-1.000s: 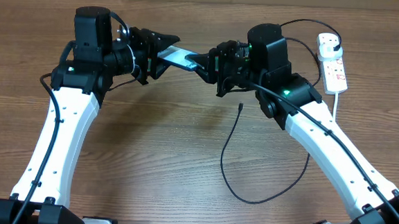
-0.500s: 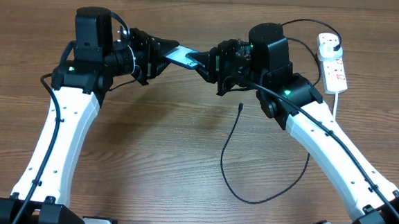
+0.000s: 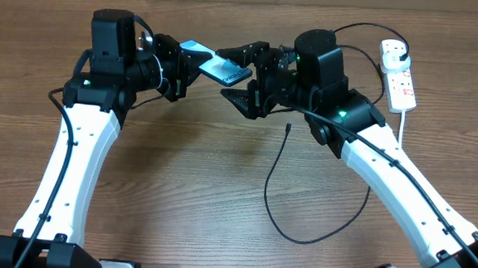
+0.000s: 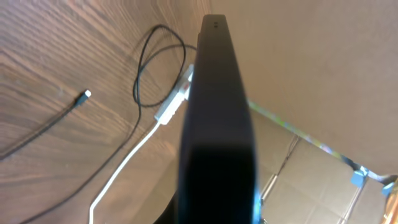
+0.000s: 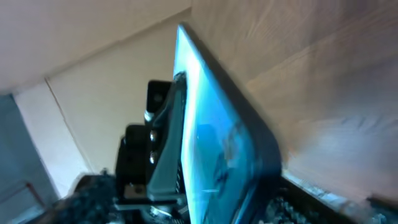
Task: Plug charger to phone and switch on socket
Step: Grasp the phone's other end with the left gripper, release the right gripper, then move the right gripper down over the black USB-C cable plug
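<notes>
Tabletop (image 3: 178, 172) of brown wood grain fills the overhead view. The white left arm (image 3: 63, 156) rises from the lower left of the frame and the right arm (image 3: 403, 177) from the lower right. Their black wrists meet at upper centre.

Between them the phone (image 3: 218, 66) hangs off the table, tilted, with its teal-blue screen lit. The left gripper (image 3: 187, 63) is closed on the phone's left end. In the left wrist view only the phone's dark edge (image 4: 214, 124) shows, running up the middle of the frame, and the fingers themselves are out of sight. The right gripper (image 3: 233, 74) stands wide, with one finger above the phone's right end and one below it. Whether either finger touches the phone cannot be told. The right wrist view shows the glowing screen (image 5: 211, 137) close up, with the other gripper behind it at lower left.

The socket (image 3: 398, 73) lies at the upper right of the overhead frame, and its white lead (image 3: 404, 119) trails downward. The white plug (image 3: 398, 48) sits at its upper end. The charger (image 3: 280, 211) loops over the table at lower centre. Its connector tip (image 3: 288, 127) lies loose on the wood just below the right wrist, apart from the phone.
</notes>
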Motion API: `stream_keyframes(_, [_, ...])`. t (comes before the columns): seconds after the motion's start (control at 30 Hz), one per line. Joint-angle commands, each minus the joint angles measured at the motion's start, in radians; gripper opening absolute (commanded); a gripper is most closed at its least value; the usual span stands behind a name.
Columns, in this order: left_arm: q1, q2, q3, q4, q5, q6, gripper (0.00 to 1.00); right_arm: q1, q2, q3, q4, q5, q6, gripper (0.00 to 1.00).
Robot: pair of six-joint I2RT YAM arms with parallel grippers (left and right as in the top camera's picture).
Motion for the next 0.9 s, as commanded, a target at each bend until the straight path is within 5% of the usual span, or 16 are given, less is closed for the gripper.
stream_keyframes(0.0, [0.0,0.0,0.008,-0.004,-0.085,0.098,0.04,-0.016,-0.032,0.024,-0.016,0.026,-0.267,0.86])
stream_keyframes(0.27, [0.074,0.0,0.008,-0.206,-0.32,0.292,0.04,-0.137,-0.032,0.023,-0.375,0.171,-0.747,0.89])
stream_keyframes(0.3, [0.092,0.0,0.008,-0.254,-0.368,0.343,0.04,-0.155,-0.031,0.022,-0.464,0.288,-0.8,0.98])
stream_keyframes(0.43, [0.099,0.001,0.007,-0.288,-0.416,0.568,0.04,-0.157,-0.016,0.0,-0.612,0.584,-0.813,1.0])
stream_keyframes(0.67, [0.04,0.033,0.007,-0.294,-0.278,0.977,0.04,-0.132,0.042,-0.114,-0.562,0.641,-0.84,1.0])
stream_keyframes(0.87, [0.014,0.109,0.007,-0.305,-0.26,1.076,0.04,-0.131,0.113,-0.167,-0.508,0.648,-0.851,1.0])
